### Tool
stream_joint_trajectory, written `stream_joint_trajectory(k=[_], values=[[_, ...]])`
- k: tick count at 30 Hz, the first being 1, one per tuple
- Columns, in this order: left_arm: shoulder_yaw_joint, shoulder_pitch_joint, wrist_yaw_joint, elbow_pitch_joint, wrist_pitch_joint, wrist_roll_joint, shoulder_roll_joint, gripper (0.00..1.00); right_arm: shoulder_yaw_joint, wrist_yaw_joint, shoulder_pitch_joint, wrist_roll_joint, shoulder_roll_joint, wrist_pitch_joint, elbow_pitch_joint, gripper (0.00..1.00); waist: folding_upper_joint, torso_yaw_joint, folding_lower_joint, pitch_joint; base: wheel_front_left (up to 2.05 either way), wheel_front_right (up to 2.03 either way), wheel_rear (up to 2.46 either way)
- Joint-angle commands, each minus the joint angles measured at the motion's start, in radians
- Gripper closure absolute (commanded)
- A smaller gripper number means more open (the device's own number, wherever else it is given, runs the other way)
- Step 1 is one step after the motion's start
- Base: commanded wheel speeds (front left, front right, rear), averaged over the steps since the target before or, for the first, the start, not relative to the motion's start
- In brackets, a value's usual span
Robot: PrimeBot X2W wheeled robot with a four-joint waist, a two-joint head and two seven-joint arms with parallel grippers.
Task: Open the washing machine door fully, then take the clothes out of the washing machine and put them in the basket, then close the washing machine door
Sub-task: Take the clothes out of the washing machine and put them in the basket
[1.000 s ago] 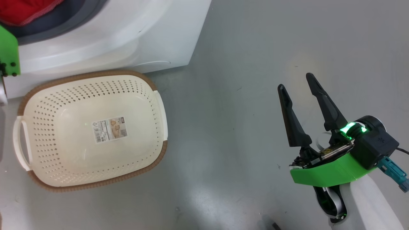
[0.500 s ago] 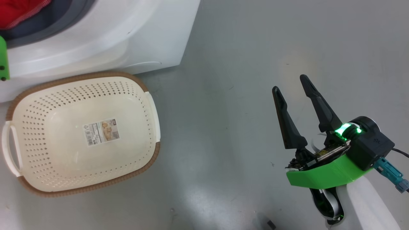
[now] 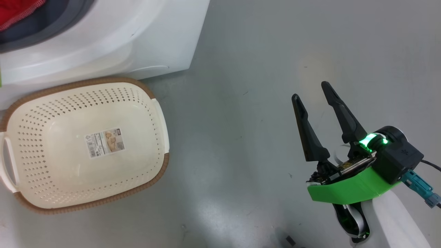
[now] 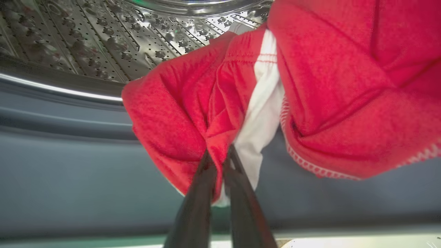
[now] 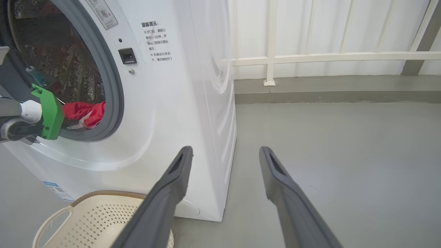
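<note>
View shifted; washing machine (image 5: 193, 113) notice (image 5: 156, 41) reads 温馨提示.

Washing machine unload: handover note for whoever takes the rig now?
Left gripper: shut on a fold of the red clothes at the mouth of the drum.
Right gripper: open, empty, above the floor.
Basket: empty, on the floor before the washing machine.
Done: opening uncovered, clothes gripped.
Left: lift clothes into basket, close door.
</note>
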State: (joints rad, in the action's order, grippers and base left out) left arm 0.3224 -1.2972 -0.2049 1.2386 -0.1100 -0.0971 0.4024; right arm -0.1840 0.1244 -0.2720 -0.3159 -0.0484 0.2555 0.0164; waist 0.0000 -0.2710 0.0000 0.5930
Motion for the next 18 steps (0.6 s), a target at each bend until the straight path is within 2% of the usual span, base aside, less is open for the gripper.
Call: stream_joint_trajectory(k=[1,9,18], values=[[-0.015,-0.020,-0.007,-0.018,0.012,-0.009,0.053,1.00,-0.023,0.006,-0.006,0.000,-0.002,0.006,0.021,0.00,0.0000,0.003,0.0000,-0.001,0.00,0.00,0.00],[-0.051,0.000,-0.001,-0.058,0.114,-0.067,0.036,1.00,-0.019,0.006,-0.010,0.004,-0.002,0.006,0.019,0.00,0.0000,0.022,0.0000,-0.004,0.00,0.00,0.00],[-0.091,0.056,0.046,-0.116,0.248,-0.139,0.021,1.00,-0.015,0.006,-0.013,0.004,-0.002,0.006,0.016,0.00,0.0000,0.042,0.0000,-0.016,0.00,0.00,0.00]])
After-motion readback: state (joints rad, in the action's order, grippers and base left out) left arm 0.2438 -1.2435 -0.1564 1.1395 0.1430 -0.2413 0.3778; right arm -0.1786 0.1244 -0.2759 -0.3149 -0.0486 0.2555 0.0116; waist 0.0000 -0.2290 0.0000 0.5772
